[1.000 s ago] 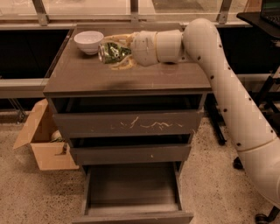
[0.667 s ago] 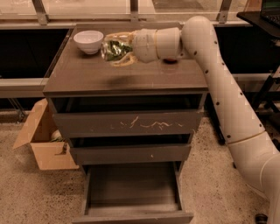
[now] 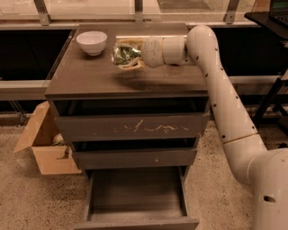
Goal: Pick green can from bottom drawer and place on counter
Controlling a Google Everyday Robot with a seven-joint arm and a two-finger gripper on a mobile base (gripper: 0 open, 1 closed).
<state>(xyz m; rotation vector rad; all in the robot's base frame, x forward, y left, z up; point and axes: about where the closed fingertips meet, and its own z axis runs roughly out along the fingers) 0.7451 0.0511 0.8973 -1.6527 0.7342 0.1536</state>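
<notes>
The dark green mottled drink can (image 3: 119, 53) was between the opening fingers of the white two-finger gripper (image 3: 128, 56) just right of the white ceramic bowl (image 3: 92, 42), over the glossy grey-brown counter (image 3: 85, 78). Release, clear of that bowl, was under way.

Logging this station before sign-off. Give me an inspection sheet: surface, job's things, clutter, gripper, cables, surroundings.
Surface: counter, glossy grey-brown.
Job's things: green can being released over the counter, right of the bowl; bottom drawer pulled open, nothing seen inside.
Clutter: white bowl at the counter's back left.
Gripper: gripper over the counter's back middle, opening around the green can.
Cables: nothing seen.
Surroundings: cardboard box on the floor, left of the cabinet; scratched drawer front; laptop upper right.
</notes>
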